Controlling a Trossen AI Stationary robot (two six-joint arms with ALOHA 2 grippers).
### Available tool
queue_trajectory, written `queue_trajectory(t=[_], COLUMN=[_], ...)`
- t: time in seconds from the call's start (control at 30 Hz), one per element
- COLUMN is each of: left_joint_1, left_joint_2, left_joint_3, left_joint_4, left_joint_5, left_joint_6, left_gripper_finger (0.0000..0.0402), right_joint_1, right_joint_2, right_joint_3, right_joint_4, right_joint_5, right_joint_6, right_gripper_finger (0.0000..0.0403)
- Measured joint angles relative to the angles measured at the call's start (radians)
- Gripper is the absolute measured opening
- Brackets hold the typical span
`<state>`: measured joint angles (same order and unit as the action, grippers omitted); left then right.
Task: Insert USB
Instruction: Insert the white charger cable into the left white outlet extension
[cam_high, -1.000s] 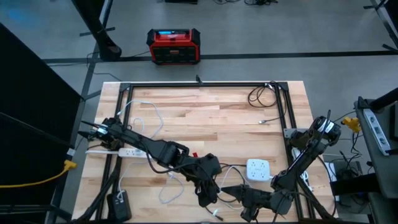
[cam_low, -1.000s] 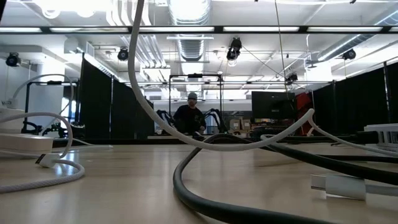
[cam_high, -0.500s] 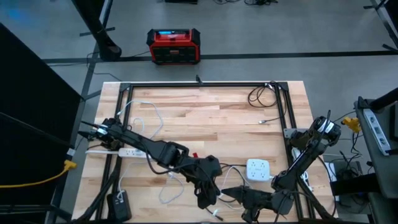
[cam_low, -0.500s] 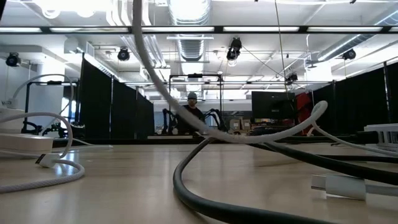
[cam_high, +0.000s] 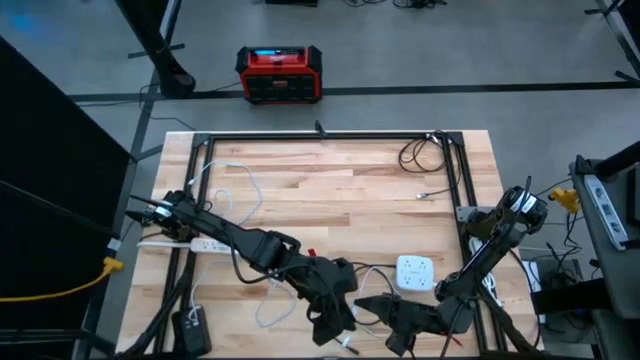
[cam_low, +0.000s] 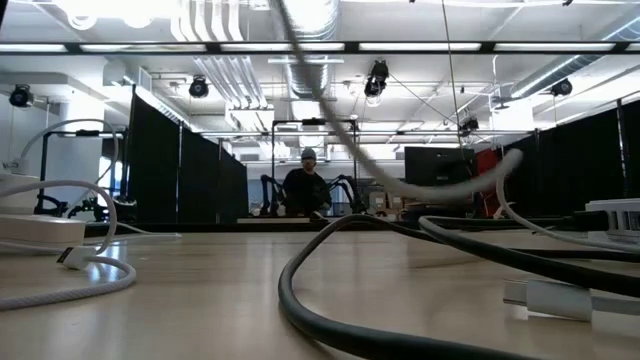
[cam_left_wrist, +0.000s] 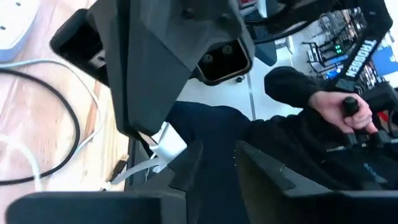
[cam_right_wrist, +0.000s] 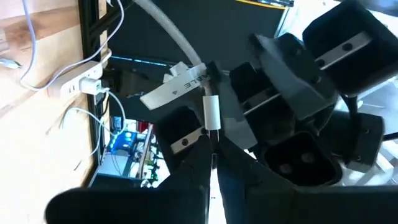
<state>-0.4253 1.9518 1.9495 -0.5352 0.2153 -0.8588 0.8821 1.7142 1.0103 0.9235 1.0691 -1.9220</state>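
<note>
Left gripper: at the near edge of the table (cam_high: 330, 170) in the high view, left gripper (cam_high: 333, 322) just beside the other arm's; in its own wrist view the two dark fingers (cam_left_wrist: 186, 168) stand apart with a clear gap and nothing between them

Right gripper: right gripper (cam_high: 385, 312) low at the near table edge, facing the left one; in its wrist view the fingers (cam_right_wrist: 186, 140) are closed together, pinching the USB plug (cam_right_wrist: 211, 114)

USB plug: small white connector, held upright in the right gripper's fingertips off the table's near edge, with its grey-white cable (cam_right_wrist: 168, 34) running up and away from it; a white tag (cam_right_wrist: 174, 87) printed with letters hangs on the cable just beside the plug

USB plug from the left wrist: the white connector (cam_left_wrist: 166, 144) shows just beyond the open left fingers, under the right gripper's dark body

White charger: square white charger (cam_high: 417, 272) lies flat on the table, near the right gripper, apart from both

Power strip: white power strip (cam_high: 205, 243) on the left side of the table, under the left arm

Low view: a thick dark cable (cam_low: 330, 300) loops across the tabletop; a white cable (cam_low: 430, 185) hangs blurred above it

Person: a dark sleeve and a hand (cam_left_wrist: 339, 109) on a handle show beyond the table in the left wrist view
</note>
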Motion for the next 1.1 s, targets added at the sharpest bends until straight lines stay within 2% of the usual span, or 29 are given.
queue_trajectory(t=[0.17,0.4,0.83,1.1], left_joint_1=[-0.006,-0.009,-0.011,-0.013], left_joint_2=[-0.017,-0.036,-0.024,-0.023], left_joint_3=[0.0,-0.001,-0.002,-0.002], left_joint_4=[-0.05,-0.146,-0.128,-0.092], left_joint_5=[-0.022,-0.109,-0.187,-0.225], left_joint_6=[-0.052,-0.103,-0.123,-0.12], left_gripper_finger=[0.0107,0.0127,0.0202,0.0228], right_joint_1=[0.004,0.023,0.016,0.012], right_joint_2=[0.001,0.001,0.002,0.002], right_joint_3=[0.0,-0.001,-0.001,-0.001], right_joint_4=[-0.005,-0.061,-0.054,-0.045], right_joint_5=[0.025,0.053,0.025,0.023], right_joint_6=[0.001,0.011,0.009,0.01], right_gripper_finger=[0.0002,0.0002,0.0001,0.0001])
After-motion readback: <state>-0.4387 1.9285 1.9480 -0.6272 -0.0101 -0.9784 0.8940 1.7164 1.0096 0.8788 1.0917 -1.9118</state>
